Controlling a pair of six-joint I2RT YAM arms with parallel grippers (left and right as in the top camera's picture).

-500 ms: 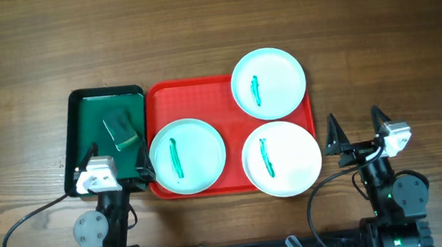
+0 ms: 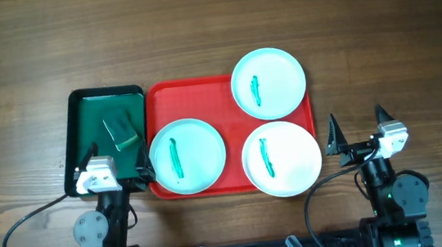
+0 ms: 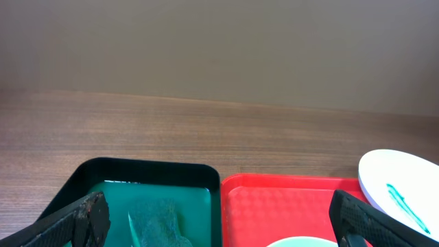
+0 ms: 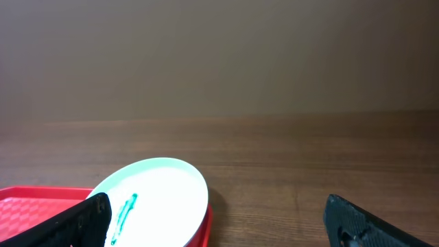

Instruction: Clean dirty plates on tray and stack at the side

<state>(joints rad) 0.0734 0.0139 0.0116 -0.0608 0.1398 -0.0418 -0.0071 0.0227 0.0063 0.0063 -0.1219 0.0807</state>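
We see the red tray (image 2: 194, 102) lying mid-worktop (image 2: 32, 53) with all three plates on it, each marked with a teal streak. One plate (image 2: 187, 156) sits at the near left. A second (image 2: 269, 83) sits at the far right, reaching over the tray's far rim. The third (image 2: 282, 157) sits at the near right, lapping over the rim.

Our left tool (image 2: 117, 156) is spread wide and holds nothing. It sits above the near end of the dark green tray (image 2: 80, 113), where a green sponge (image 2: 121, 130) lies, and its right finger is just beside the near-left plate.

Our right tool (image 2: 355, 117) is likewise spread and empty, above bare worktop just right of the red tray. It is near the near-right plate but apart from it.
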